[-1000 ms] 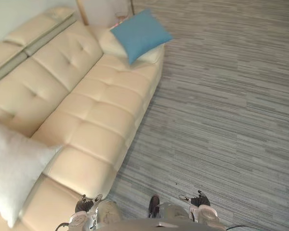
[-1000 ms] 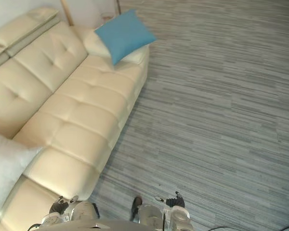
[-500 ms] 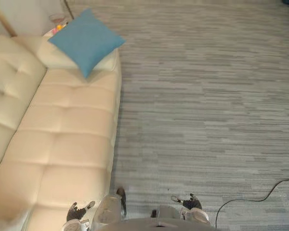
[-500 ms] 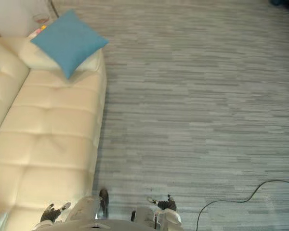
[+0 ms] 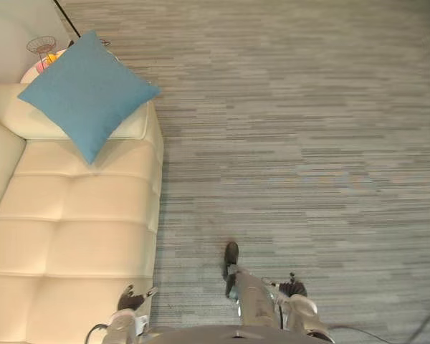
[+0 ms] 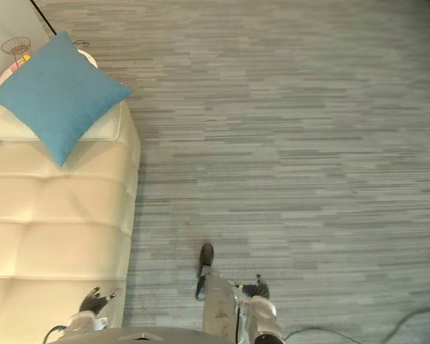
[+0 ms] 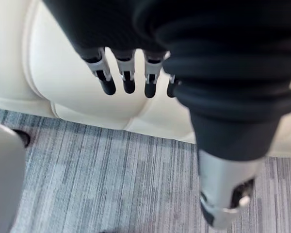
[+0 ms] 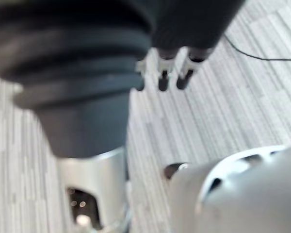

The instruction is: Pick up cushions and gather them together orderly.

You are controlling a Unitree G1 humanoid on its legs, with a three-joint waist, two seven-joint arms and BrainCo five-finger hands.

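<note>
Camera has swung right, things themselves unmoved: sofa (image 5: 72,244) now takes just the 7-to-10 o'clock side, blue cushion (image 5: 86,93) shows at 10 o'clock instead of 12, striped carpet (image 5: 308,143) spreads across the rest.

Matt cloth cushion (image 5: 86,93), smooth leathery sofa (image 5: 72,244)

Head stereo views looking down, sharing sofa (image 5: 79,229) and carpet (image 5: 308,143), wrist views close

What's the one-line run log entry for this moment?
left hand: open, empty | right hand: open, empty | blue cushion: at far end of sofa, not held
</note>
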